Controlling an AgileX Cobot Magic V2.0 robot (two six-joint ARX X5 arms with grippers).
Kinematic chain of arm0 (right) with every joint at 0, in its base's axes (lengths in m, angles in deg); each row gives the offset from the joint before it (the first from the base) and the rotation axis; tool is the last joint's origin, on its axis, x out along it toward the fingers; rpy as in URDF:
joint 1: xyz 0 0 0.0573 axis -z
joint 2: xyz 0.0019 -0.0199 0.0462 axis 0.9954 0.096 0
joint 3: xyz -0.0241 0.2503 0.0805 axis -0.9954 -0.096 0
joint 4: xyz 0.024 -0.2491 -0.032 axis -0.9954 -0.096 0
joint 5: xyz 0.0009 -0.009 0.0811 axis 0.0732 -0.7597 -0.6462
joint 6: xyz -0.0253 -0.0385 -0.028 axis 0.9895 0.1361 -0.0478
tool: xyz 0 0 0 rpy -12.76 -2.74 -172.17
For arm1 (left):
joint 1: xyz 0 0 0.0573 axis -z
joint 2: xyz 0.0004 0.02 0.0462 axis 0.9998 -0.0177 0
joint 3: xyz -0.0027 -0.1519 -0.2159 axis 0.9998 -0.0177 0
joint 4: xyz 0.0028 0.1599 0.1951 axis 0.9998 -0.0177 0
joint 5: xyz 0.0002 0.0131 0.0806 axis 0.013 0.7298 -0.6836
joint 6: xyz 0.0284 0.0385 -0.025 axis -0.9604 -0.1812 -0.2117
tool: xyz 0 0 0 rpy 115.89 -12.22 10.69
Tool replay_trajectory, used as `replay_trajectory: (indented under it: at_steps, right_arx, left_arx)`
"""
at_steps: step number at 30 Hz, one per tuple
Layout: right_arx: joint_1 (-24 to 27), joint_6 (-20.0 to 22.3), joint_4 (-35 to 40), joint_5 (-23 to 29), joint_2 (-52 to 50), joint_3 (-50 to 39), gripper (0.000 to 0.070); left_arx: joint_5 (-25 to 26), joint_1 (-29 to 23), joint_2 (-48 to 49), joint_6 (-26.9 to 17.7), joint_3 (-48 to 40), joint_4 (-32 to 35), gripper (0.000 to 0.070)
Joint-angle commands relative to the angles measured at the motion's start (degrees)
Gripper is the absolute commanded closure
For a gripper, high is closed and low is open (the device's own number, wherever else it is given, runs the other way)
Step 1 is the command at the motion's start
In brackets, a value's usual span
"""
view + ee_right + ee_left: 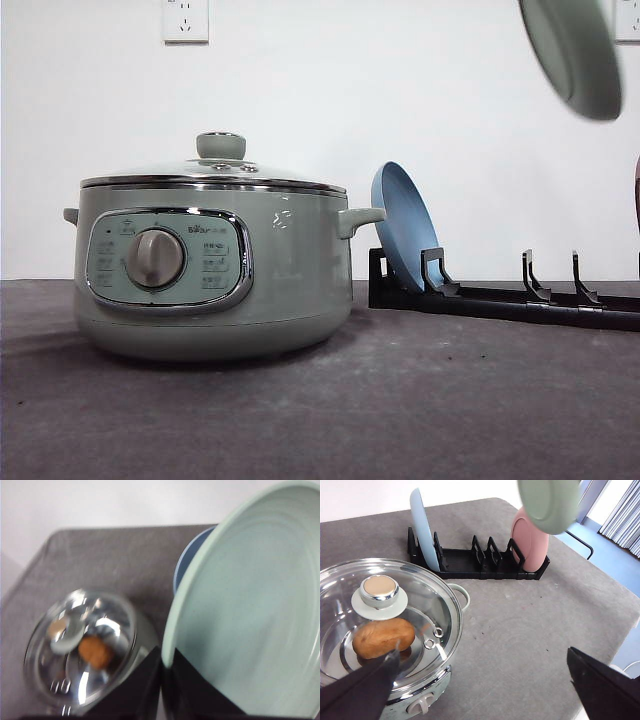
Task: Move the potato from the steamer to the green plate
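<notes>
- The potato (pixel 383 638) lies inside the steamer (pixel 210 270), seen through the glass lid (pixel 385 625) at the lower left of the left wrist view; in the right wrist view it shows as an orange blur (pixel 95 651) under the same lid.
- The steamer stands on the grey table (pixel 400 400) in the left half of the front view, its lid on and its dial (pixel 155 259) facing the camera.
- The lid's knob (pixel 379 591) sits just above the potato in the left wrist view.
- The green plate (pixel 250 605) is held up in the air by the right gripper (pixel 167 680), whose dark fingers (pixel 145 685) pinch its rim at the lower middle of the right wrist view.
- That plate appears tilted at the upper right corner of the front view (pixel 572 55) and at the top of the left wrist view (pixel 549 505), well above the table.
- The left gripper (pixel 485 680) hangs over the table beside the steamer, its 2 fingers (pixel 360 690) spread wide with nothing between them.
- A black dish rack (pixel 500 295) stands on the table right of the steamer.
- A blue plate (pixel 405 225) leans upright in the rack's slot nearest the steamer.
- A pink plate (pixel 527 545) stands at the rack's other end, partly behind the green plate in the left wrist view.
</notes>
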State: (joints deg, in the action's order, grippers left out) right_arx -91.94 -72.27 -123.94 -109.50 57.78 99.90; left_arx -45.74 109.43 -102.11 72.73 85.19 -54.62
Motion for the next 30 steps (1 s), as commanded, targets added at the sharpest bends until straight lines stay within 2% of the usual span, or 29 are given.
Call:
replay_trajectory:
  at_steps: [1,5,13,16,22,26,30]
  right_arx:
    - [-1.88,4.65,-1.60,1.98,-1.90,0.20,0.0697]
    - [-7.21,7.75,-5.80,8.45,-8.10,-3.44,0.0697]
    - [-21.04,6.63,-7.71,20.18,-19.85,-17.96,0.0697]
    - [-25.92,4.66,-7.29,24.21,-22.59,-24.69,0.0697]
    - [-34.58,0.94,-4.88,28.46,-23.38,-36.08,0.0697]
    - [-40.12,-3.70,-1.68,32.65,-21.49,-41.39,0.0697]
    - [-44.21,-6.42,0.21,35.14,-18.29,-44.67,0.0697]
  left_arx:
    - [0.37,0.26,-0.26,0.11,1.18,0.48,0.0000]
    - [0.39,0.26,-0.26,0.11,1.18,0.48,0.0000]
    - [0.37,0.24,-0.26,0.11,1.18,0.50,0.0000]
    - [0.37,0.24,-0.26,0.11,1.18,0.50,0.0000]
    - [0.39,0.26,-0.26,0.13,1.18,0.46,0.0000]
    - [0.39,0.26,-0.26,0.22,1.18,0.48,0.0000]
    - [0.39,0.26,-0.26,0.37,1.18,0.46,0.0000]
